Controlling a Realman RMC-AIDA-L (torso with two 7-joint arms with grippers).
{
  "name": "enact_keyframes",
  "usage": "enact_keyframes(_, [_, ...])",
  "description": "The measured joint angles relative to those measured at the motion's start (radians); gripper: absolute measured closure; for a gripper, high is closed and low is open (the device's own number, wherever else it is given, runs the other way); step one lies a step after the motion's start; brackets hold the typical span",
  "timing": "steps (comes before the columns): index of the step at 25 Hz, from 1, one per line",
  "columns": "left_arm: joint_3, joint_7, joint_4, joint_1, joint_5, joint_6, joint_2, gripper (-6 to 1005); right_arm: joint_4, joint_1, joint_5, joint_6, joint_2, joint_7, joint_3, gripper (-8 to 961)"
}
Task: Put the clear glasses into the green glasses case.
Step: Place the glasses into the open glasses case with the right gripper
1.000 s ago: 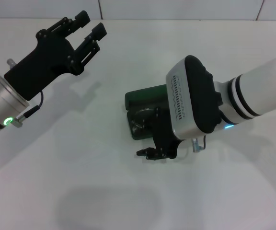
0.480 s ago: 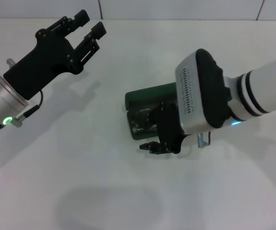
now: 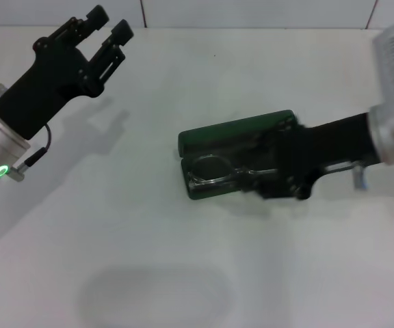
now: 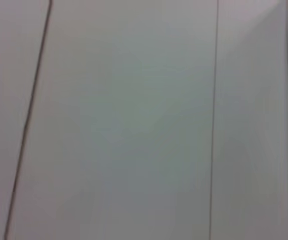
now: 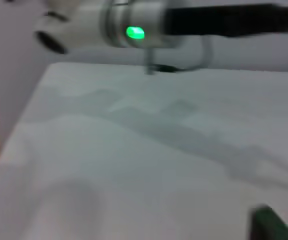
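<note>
One green glasses case (image 3: 214, 139) lies open on the counter (image 3: 149, 239), and one pair of clear glasses (image 3: 214, 171) sits in it (only one lens shows plainly; the other is probably behind the arm). Two grippers: left gripper (image 3: 104, 24), right gripper (image 3: 282, 167).

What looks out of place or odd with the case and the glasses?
Nothing stands out. The clear glasses lie inside the open green glasses case; the right gripper covers its right end. The left gripper hangs open, far left.
</note>
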Motion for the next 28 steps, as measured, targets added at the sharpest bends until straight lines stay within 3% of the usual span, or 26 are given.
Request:
enact_keyframes(1, [0.0, 0.0, 0.0, 0.003, -0.006, 0.0, 0.0, 509, 0.01, -0.033, 0.007, -0.009, 0.0, -0.01, 0.058, 513])
enact_keyframes(4, [0.0, 0.002, -0.004, 0.019, -0.031, -0.003, 0.0, 509, 0.021, -0.049, 0.023, -0.02, -0.001, -0.025, 0.091, 512])
enact_keyframes(5, [0.0, 0.003, -0.004, 0.024, -0.038, -0.006, 0.0, 509, 0.062, -0.081, 0.092, -0.068, -0.002, -0.089, 0.173, 512])
enact_keyframes(8, [-0.001, 0.003, -0.007, 0.033, -0.055, -0.015, 0.0, 508, 0.148, -0.102, 0.193, -0.156, -0.003, -0.188, 0.288, 511])
enact_keyframes(10, [-0.002, 0.006, -0.011, 0.035, -0.061, -0.016, 0.0, 507, 0.272, -0.103, 0.275, -0.275, -0.007, -0.299, 0.415, 511])
enact_keyframes(11, [-0.001, 0.007, -0.013, 0.034, -0.061, -0.019, 0.001, 506, 0.411, -0.092, 0.321, -0.383, -0.011, -0.408, 0.555, 511])
enact_keyframes(12, [0.0, 0.007, -0.014, 0.033, -0.059, -0.024, 0.003, 505, 0.411, -0.092, 0.321, -0.383, -0.011, -0.408, 0.555, 510])
enact_keyframes(16, [0.007, -0.039, -0.009, 0.006, -0.007, -0.104, 0.01, 501, 0.673, -0.071, 0.341, -0.478, -0.029, -0.603, 0.794, 510])
enact_keyframes(17, [0.008, -0.063, -0.006, -0.008, 0.017, -0.134, 0.013, 500, 0.673, -0.071, 0.341, -0.478, -0.029, -0.603, 0.794, 510])
enact_keyframes(21, [0.009, -0.203, -0.004, -0.095, 0.153, -0.258, 0.035, 496, 0.823, -0.08, 0.375, -0.44, 0.002, -0.749, 1.006, 494])
enact_keyframes(24, [0.009, -0.307, -0.004, -0.171, 0.268, -0.361, 0.038, 491, 0.882, -0.077, 0.407, -0.43, 0.002, -0.81, 1.025, 421])
enact_keyframes(28, [0.009, -0.366, -0.009, -0.248, 0.377, -0.489, 0.014, 485, 0.92, -0.051, 0.431, -0.406, 0.004, -0.863, 1.021, 248])
